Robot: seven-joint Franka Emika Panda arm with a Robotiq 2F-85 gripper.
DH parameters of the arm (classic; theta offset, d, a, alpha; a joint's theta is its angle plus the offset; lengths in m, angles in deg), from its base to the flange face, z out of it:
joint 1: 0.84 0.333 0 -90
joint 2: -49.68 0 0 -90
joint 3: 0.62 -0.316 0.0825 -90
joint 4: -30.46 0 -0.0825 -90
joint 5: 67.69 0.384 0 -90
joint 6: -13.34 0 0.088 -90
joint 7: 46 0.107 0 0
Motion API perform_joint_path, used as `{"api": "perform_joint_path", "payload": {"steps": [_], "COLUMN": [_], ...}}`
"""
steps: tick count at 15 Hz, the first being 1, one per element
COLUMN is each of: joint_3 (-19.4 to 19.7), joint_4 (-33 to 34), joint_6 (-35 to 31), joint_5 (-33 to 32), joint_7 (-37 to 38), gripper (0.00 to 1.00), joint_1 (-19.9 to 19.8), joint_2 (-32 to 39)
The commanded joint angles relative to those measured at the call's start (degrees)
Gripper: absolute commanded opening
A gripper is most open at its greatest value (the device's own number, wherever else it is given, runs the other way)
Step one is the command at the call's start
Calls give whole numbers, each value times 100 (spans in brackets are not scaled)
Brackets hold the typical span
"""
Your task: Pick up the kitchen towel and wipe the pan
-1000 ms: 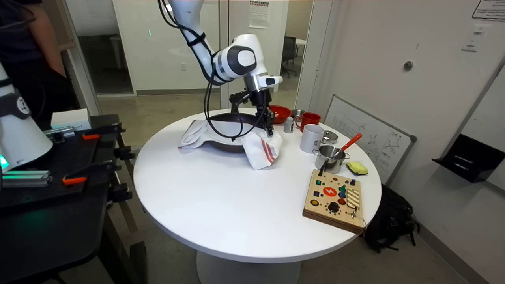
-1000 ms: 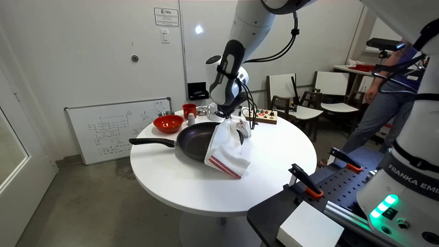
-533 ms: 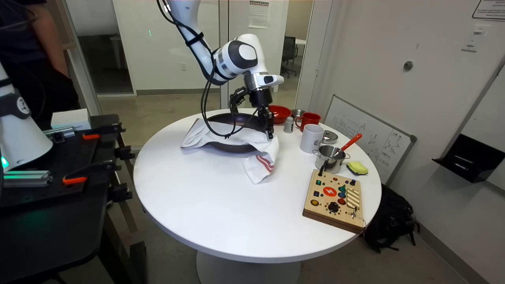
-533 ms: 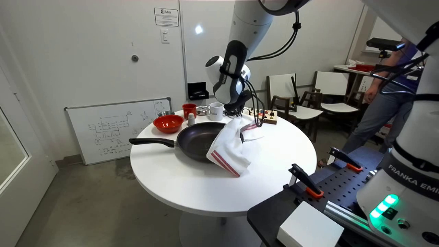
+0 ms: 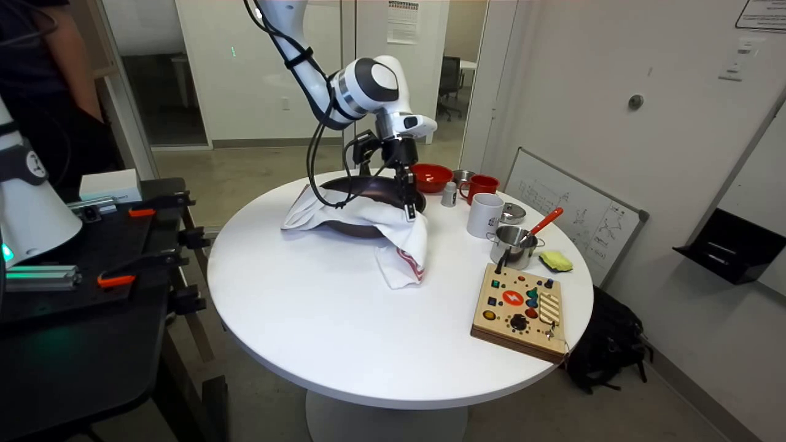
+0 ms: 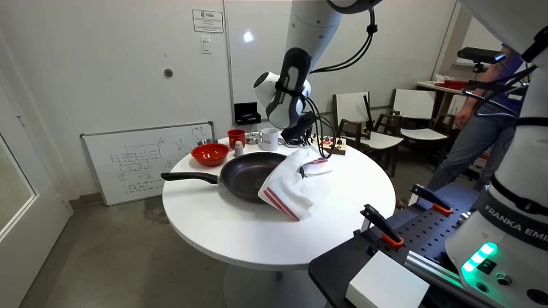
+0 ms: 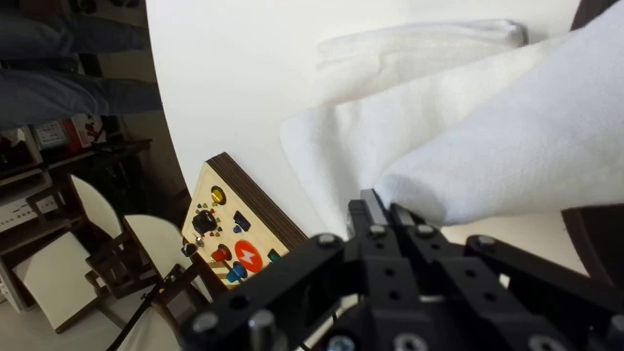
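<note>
The kitchen towel (image 5: 368,212), white with red stripes, lies draped over one side of the black pan (image 5: 374,187). Its striped ends hang down onto the table on either side of the rim. In an exterior view the pan's dark inside (image 6: 246,175) shows beside the towel (image 6: 284,188); the cloth hides the rest. My gripper (image 5: 410,213) points down at the pan's edge, shut on a fold of the towel. In the wrist view the gripper's tips (image 7: 381,198) are almost together, with cloth (image 7: 507,141) bunching out from them.
The pan's handle (image 6: 190,176) sticks out past the table edge. Near the pan stand a red bowl (image 6: 210,154), a grey shaker (image 5: 449,194), a red mug (image 5: 482,187) and a white mug (image 5: 485,215). Farther along are a steel pot (image 5: 511,245) and a wooden button board (image 5: 521,313).
The gripper has shifted slightly away from the pan's middle and higher, bringing the held towel along. The towel's striped end beyond the rim has slid farther out onto the table.
</note>
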Motion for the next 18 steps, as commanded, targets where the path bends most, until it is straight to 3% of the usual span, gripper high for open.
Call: {"api": "perform_joint_path", "payload": {"steps": [1,9,18], "joint_3": [-16,-221,-1480], "joint_4": [-508,-1647,-2728], "joint_6": [296,1185,2162], "joint_5": [-535,-1681,-2305], "joint_7": [438,1406,1714], "gripper": [3,3,3], "joint_1": [10,-228,-1433], "joint_2": [-587,-1875,-3287]}}
